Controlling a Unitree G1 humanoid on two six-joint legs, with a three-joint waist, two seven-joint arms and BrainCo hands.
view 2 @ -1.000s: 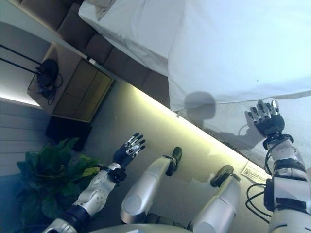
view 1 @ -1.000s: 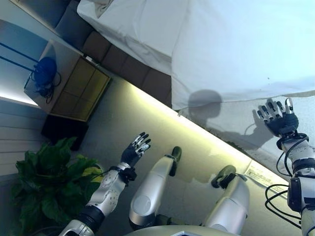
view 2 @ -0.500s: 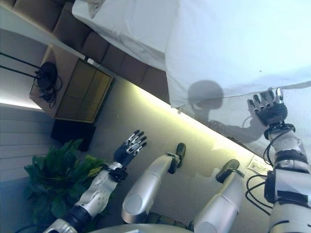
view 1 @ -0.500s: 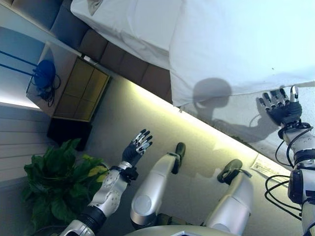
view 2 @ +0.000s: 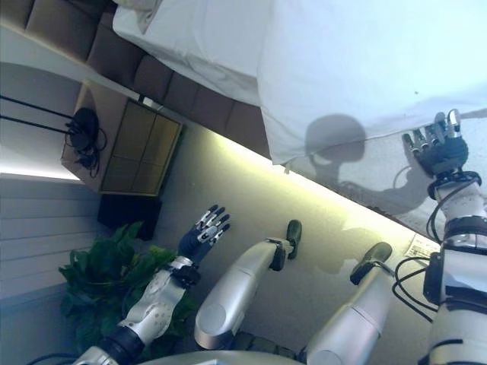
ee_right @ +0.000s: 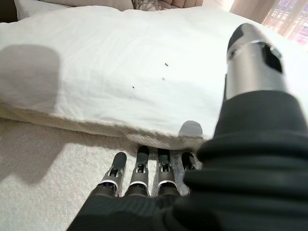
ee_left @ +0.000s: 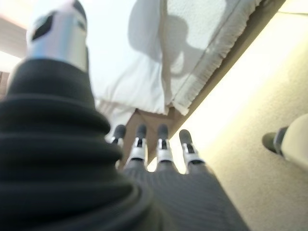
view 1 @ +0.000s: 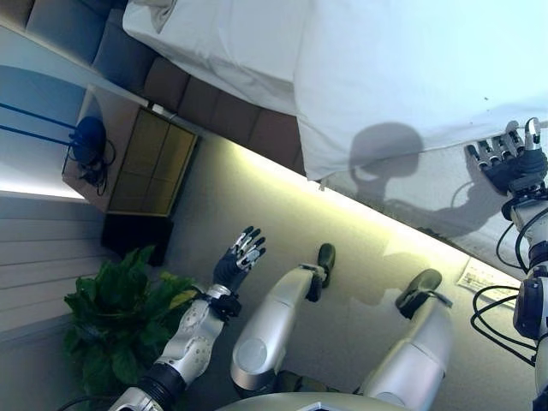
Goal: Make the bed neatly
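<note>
The bed (view 1: pixel 257 128) is lying across the upper part of the head views, with a white duvet (view 1: pixel 411 68) covering most of it and its lower edge hanging just above a strip of exposed cream mattress cover (view 1: pixel 428 193). The right hand (view 1: pixel 512 164) is reaching to that edge at the right side of the view; its fingers (ee_right: pixel 139 168) are extending straight and side by side, with the dark tips sitting at, or just under, the hem of the duvet (contact cannot be confirmed from these views), and the thumb (ee_right: pixel 252 60) is standing apart above the cloth. Nothing is being pinched by this hand. The left hand (view 1: pixel 239 257) is hanging over the floor (view 1: pixel 257 214) well apart from the bed, with its fingers (ee_left: pixel 163 147) straight, slightly spread and holding nothing. In the left wrist view the corner of the duvet is drooping over the fringed mattress cover, above the brown bed frame (ee_left: pixel 144 120). A padded brown side panel (view 1: pixel 214 107) is running along the bed's near side, and a lit strip is glowing on the floor beneath it. A nightstand (view 1: pixel 141 158) is standing beside the head of the bed, carrying a dark object with cords (view 1: pixel 88 145) that is too small to identify. A green potted plant (view 1: pixel 120 321) is standing near the left arm. A white paper label (view 1: pixel 482 276) is lying on the floor at the right.
</note>
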